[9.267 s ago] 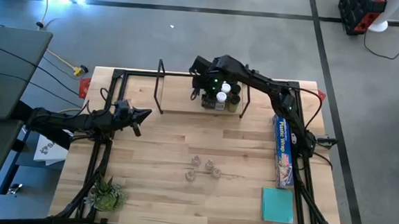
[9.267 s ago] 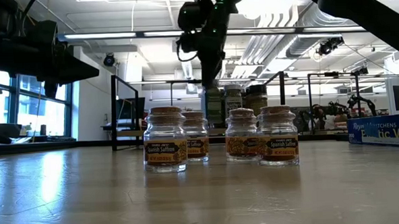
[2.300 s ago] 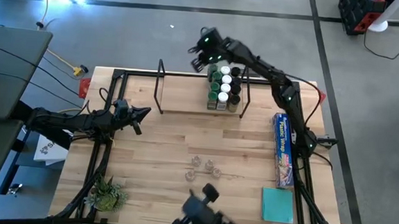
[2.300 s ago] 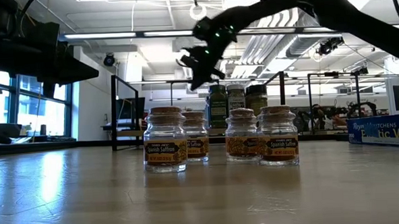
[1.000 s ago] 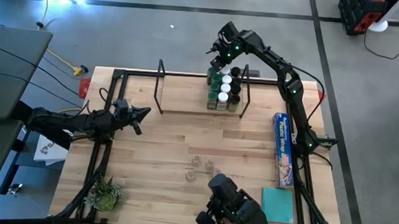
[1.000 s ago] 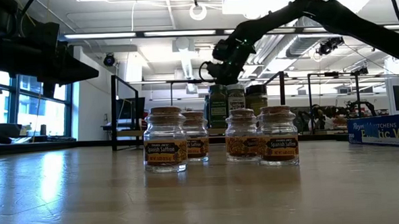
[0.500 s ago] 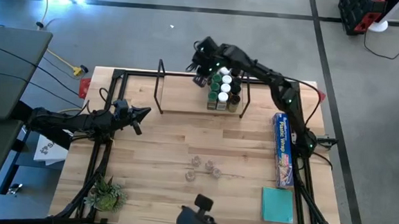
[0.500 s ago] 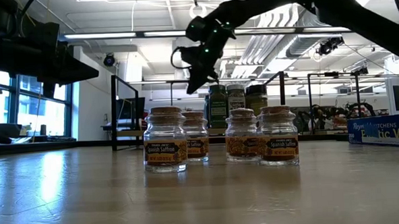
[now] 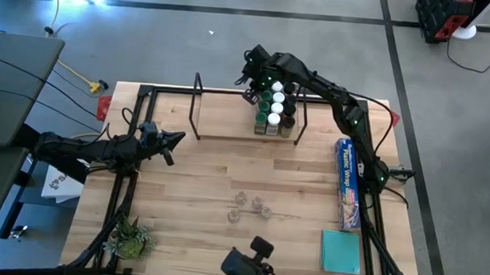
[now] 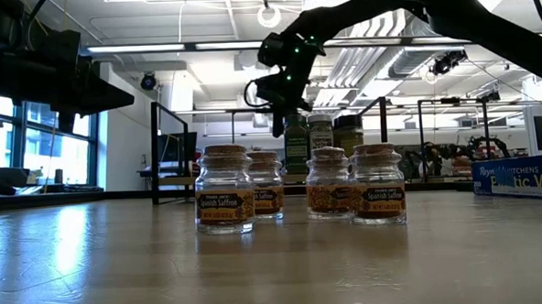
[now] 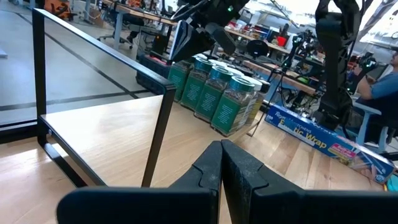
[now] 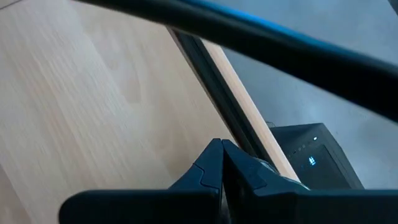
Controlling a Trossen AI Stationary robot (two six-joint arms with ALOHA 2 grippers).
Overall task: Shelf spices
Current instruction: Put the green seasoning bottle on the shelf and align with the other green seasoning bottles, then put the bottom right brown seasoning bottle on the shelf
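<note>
Several spice jars (image 9: pixel 276 110) with green, white and dark lids stand bunched at the right end of the light-wood shelf (image 9: pixel 229 126), between its black hoops (image 9: pixel 197 106). They also show in the left wrist view (image 11: pixel 217 93). Several clear saffron jars (image 9: pixel 250 206) stand on the tabletop's middle, close up in the low view (image 10: pixel 300 196). My right gripper (image 9: pixel 250 88) hovers shut and empty just left of the shelved jars, at the shelf's far edge, fingers pointing down (image 10: pixel 277 124). My left gripper (image 9: pixel 179 139) waits shut and empty at the table's left.
A long blue plastic-wrap box (image 9: pixel 347 182) lies along the right edge, with a teal pad (image 9: pixel 340 250) nearer. A small plant (image 9: pixel 130 237) sits at the near left corner. A dark object (image 9: pixel 249 272) shows at the near edge. Bare shelf plank lies left of the jars.
My right gripper has swung from above the far side of the shelved jars toward the table's left, then come down a little beside them, and has closed. The dark object at the near edge has shifted about.
</note>
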